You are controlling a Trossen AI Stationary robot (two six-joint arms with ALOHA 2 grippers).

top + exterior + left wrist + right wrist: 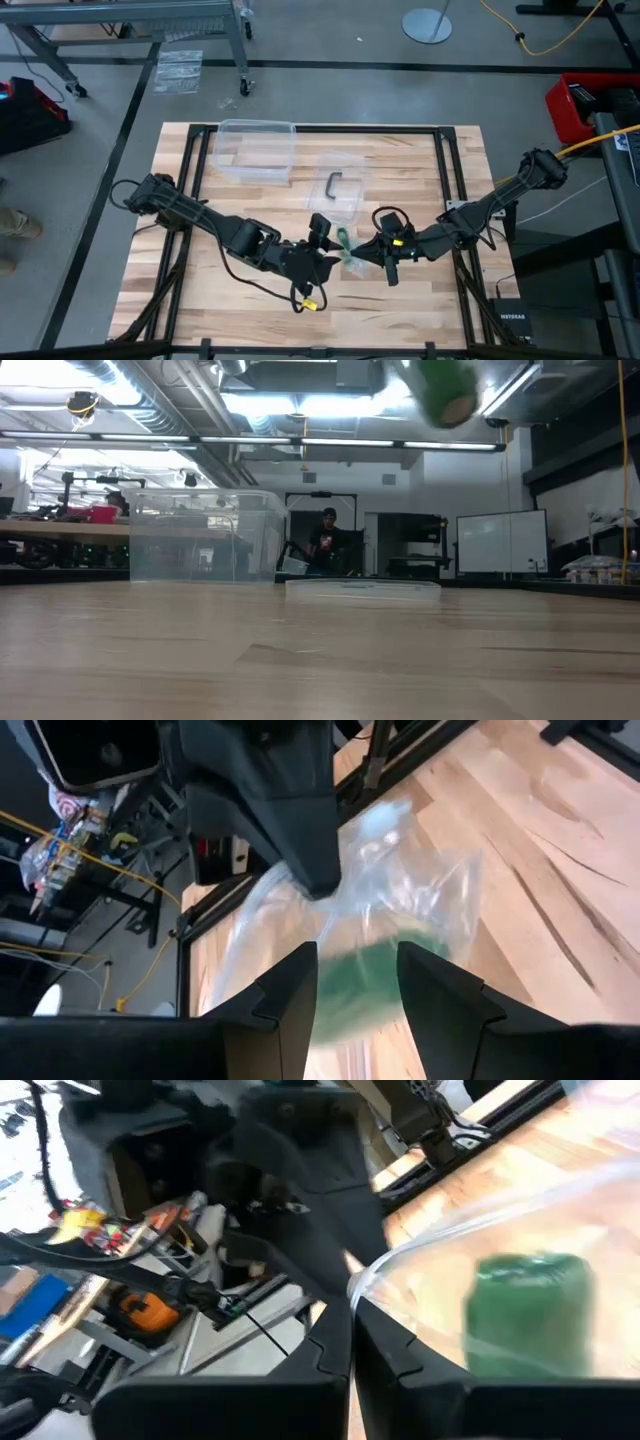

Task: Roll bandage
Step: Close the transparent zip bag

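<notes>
Bandage [525, 1315]: a compact green roll, enclosed in a clear plastic bag [400, 890] that hung above the wooden table [240, 300] near its front middle, between the two arms. Right gripper [352, 1295]: fingers pinched tight on the bag's upper edge. Left gripper [358, 982]: jaws parted just short of the bag's edge with the green roll beyond them, firm contact not discernible.
</notes>
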